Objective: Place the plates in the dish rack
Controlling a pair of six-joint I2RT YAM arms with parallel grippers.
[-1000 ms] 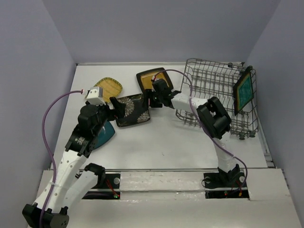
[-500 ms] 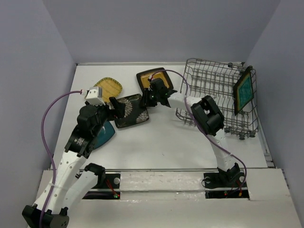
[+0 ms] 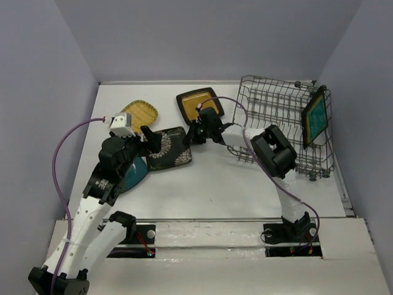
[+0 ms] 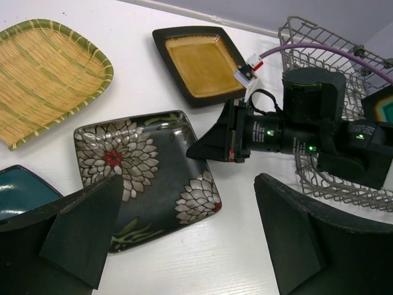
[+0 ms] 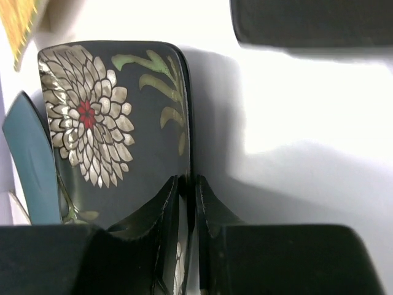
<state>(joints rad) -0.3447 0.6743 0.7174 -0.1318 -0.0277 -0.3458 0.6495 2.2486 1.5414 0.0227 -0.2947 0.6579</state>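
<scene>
The black floral plate [image 3: 167,147] [image 4: 144,175] [image 5: 98,129] lies flat on the table. My right gripper [image 3: 191,136] [image 5: 187,184] is shut on its right rim, one finger above and one below. My left gripper [image 3: 152,138] [image 4: 189,203] hovers wide open over the plate's back left part, holding nothing. The amber plate [image 3: 198,103] [image 4: 199,64] lies behind it, the yellow-tan gridded plate [image 3: 141,113] [image 4: 49,80] to the left, and the dark teal plate [image 3: 136,172] [image 4: 21,190] sits partly under my left arm. A teal plate [image 3: 316,117] stands upright in the dish rack [image 3: 270,104] [image 4: 319,43].
The rack sits at the table's back right, close to the right wall. My right arm's forearm [image 3: 236,132] stretches from the rack's front left corner toward the floral plate. A purple cable [image 3: 61,153] loops off my left arm.
My right gripper slid onto the floral plate's right rim and closed on it. The plate shifted slightly left and toward me. My left gripper stayed open in place.
</scene>
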